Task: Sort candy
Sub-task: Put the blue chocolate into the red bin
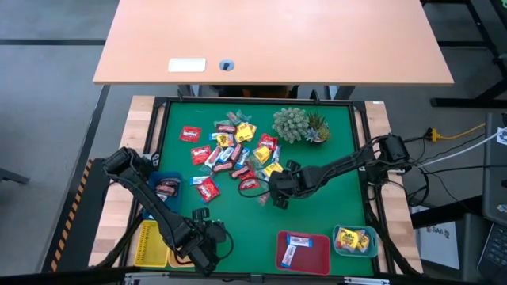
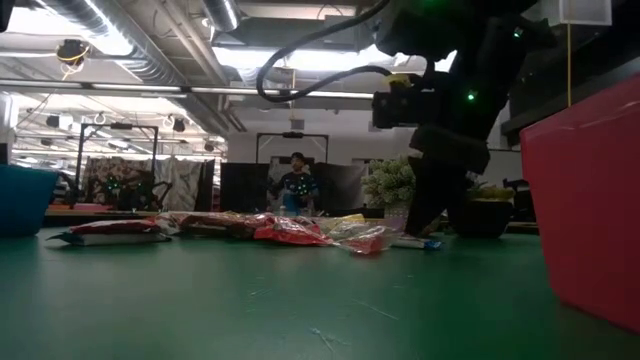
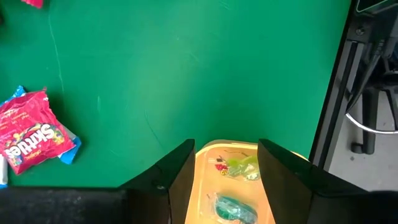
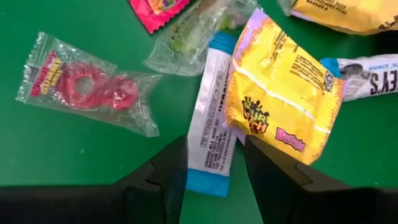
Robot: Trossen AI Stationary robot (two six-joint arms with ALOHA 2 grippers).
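From above we see most candy (image 1: 234, 154) still heaped mid-mat toward the far edge; trays (image 1: 303, 250) along the near edge hold few pieces. Right wrist view: right gripper (image 4: 214, 162) open over a blue-and-white sweet (image 4: 210, 127). Left wrist view: left gripper (image 3: 226, 168) open, empty, above an orange tray (image 3: 231, 186).

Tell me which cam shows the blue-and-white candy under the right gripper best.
Right wrist view: the blue-and-white candy lies face-down between the open right gripper fingers, partly under a yellow candy. High view hides it beneath the gripper. Low view shows only an edge. Left wrist view misses it.
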